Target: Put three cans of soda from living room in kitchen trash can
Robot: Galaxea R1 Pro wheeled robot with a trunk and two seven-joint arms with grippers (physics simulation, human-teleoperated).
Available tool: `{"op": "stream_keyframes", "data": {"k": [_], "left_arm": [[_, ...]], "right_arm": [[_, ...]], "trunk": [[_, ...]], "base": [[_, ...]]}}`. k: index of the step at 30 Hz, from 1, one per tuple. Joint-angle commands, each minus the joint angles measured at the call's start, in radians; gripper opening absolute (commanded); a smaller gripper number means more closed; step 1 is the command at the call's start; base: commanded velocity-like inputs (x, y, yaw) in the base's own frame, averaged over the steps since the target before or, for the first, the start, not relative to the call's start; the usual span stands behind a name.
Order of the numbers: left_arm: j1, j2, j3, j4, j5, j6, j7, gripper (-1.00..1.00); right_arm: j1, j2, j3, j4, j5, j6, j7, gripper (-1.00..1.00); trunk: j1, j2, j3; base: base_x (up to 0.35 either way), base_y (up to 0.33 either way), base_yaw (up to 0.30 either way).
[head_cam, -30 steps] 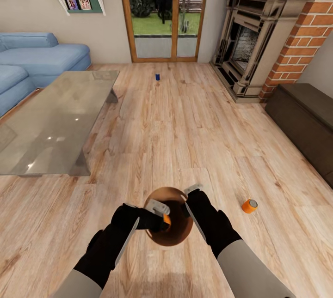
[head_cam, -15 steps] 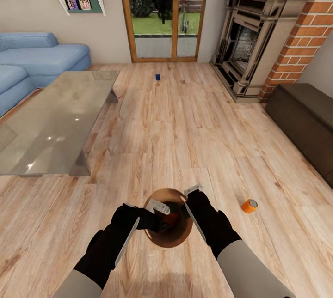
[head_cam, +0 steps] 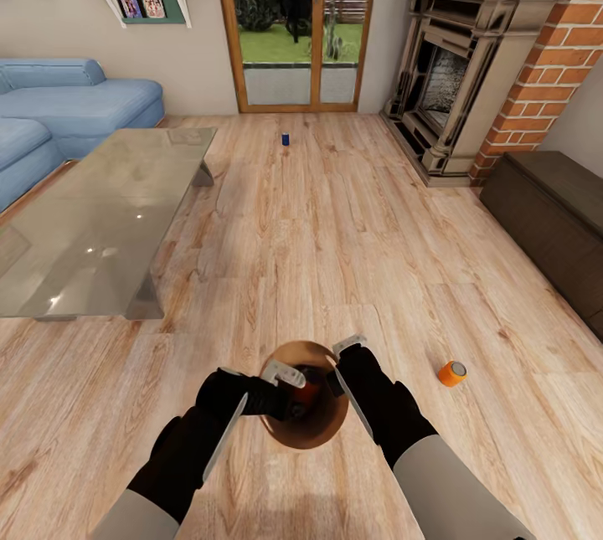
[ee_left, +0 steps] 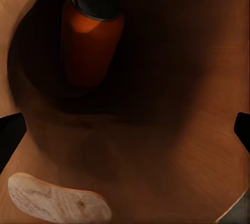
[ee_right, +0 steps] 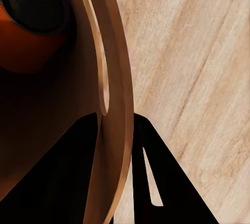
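Orange soda can (ee_left: pixel 92 36) is lying inside the trash can (head_cam: pixel 322 431); right claw (head_cam: pixel 343 364) is clamping its rim, left claw (head_cam: pixel 280 381) is hanging released above.

In the head view the left end effector (head_cam: pixel 282 389) and the right arm cover much of the tash can (head_cam: pixel 314 437), so only part of its rim and coppery inner wall shows. The orange can inside (ee_left: pixel 92 41) is dim in shadow. The blue can (head_cam: pixel 286 139) near the top centre is too small to read. The sofa (head_cam: pixel 67 105) and glass table (head_cam: pixel 92 222) are cut off by the left edge.
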Motion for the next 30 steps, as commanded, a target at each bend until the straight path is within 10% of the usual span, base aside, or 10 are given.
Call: {"op": "stream_keyframes", "data": {"k": [1,12,22,30], "left_arm": [[0.001,0.006,0.004,-0.016,-0.062,-0.010,-0.013,1.00],[0.004,0.071,0.021,-0.282,-0.062,0.017,-0.261,1.00],[0.010,0.147,0.215,-0.310,-0.061,0.000,-0.426,1.00],[0.013,0.174,0.306,-0.306,-0.067,-0.054,-0.444,1.00]], "right_arm": [[-0.001,0.000,0.000,-0.043,-0.034,0.000,0.006,-1.00],[-0.001,0.000,-0.005,-0.043,-0.035,0.000,0.006,-1.00],[-0.001,0.000,-0.035,-0.042,-0.034,0.000,0.008,-1.00],[0.002,-0.006,-0.053,-0.042,-0.033,0.000,0.016,-1.00]], "trunk": [[0.000,0.000,0.000],[0.000,0.000,0.000],[0.000,0.000,0.000],[0.000,0.000,0.000]], "base": [[0.000,0.000,0.000],[0.000,0.000,0.000],[0.000,0.000,0.000],[0.000,0.000,0.000]]}}
